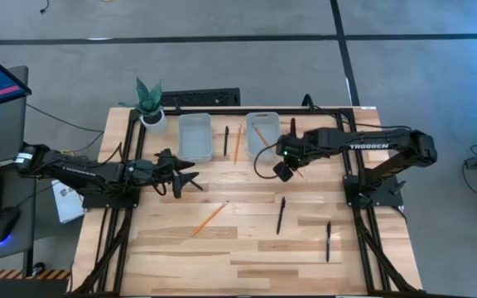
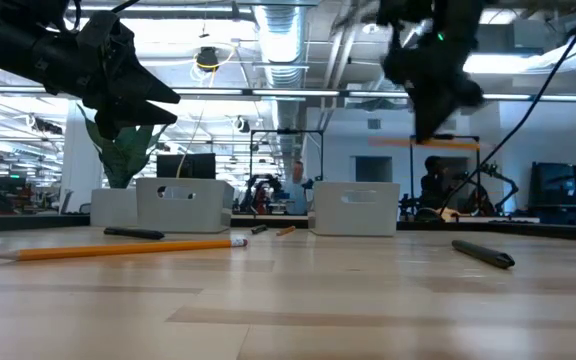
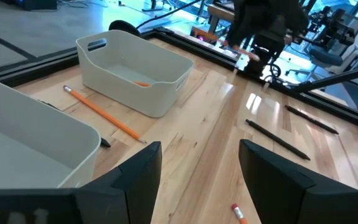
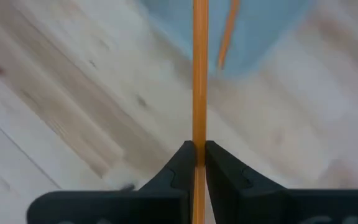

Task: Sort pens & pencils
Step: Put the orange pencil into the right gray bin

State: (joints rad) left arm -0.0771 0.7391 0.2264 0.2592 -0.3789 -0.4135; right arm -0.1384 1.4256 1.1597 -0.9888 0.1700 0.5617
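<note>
Clamping pencil point(image 4: 199, 74), right gripper point(image 4: 199, 155) closed tight

Two matte black jointed arms; the right arm point(image 1: 379, 147) bears white "TROSSEN" lettering and a green light.

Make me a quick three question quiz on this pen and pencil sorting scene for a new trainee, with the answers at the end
1. True or false: the right gripper is shut on a pencil.
2. Multiple choice: what lies on the table between the two bins? A) a pen and a pencil; B) two pens; C) nothing.
3. Fill in the blank: the left gripper is ____ and holds nothing.

Key:
1. True; the fingers clamp the orange pencil near the right bin, which already holds a pencil.
2. A; they lie side by side between the left bin and the right one.
3. open
</note>
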